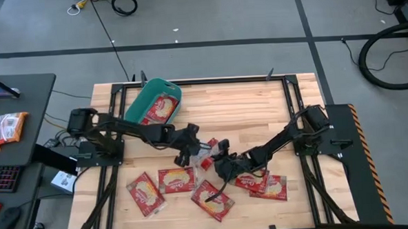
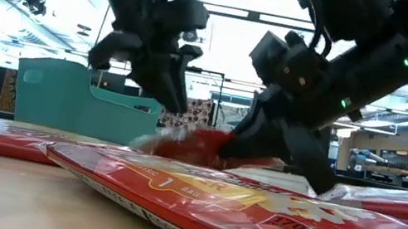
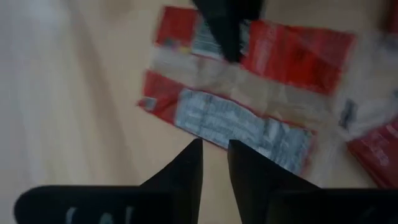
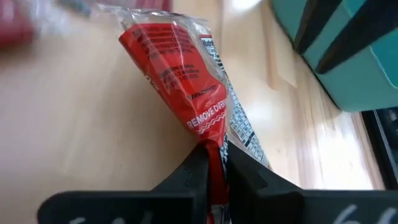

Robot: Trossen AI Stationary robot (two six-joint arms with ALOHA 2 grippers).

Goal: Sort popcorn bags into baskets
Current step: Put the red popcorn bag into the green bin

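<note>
A popcorn bag (image 1: 207, 154) lies at the table's middle, its paler printed side (image 3: 249, 93) up. My right gripper (image 1: 223, 160) comes from the right and is shut on it (image 4: 217, 163). My left gripper (image 1: 186, 148) hangs above the bag's left side. Its fingers (image 3: 214, 155) stand a narrow gap apart with nothing between them. The teal basket (image 1: 154, 101) stands at the far left with one bag (image 1: 161, 109) inside. Several more bags lie flat along the near edge (image 1: 176, 179). My right gripper pinches one end of the bag (image 4: 211, 134) between its two fingers, slanting down from the table's right side. The bag stretches away from the fingers, buckled into a ridge along its length. Its far end (image 4: 155, 22) seems to rest on the wood.
Flat bags lie near left (image 1: 144, 193), near middle (image 1: 211, 199) and under my right arm (image 1: 266, 186). In the low view one bag (image 2: 254, 212) fills the foreground. Bare wood (image 1: 238, 113) stretches between the basket and the right arm. A black side table (image 1: 12, 137) stands left.
</note>
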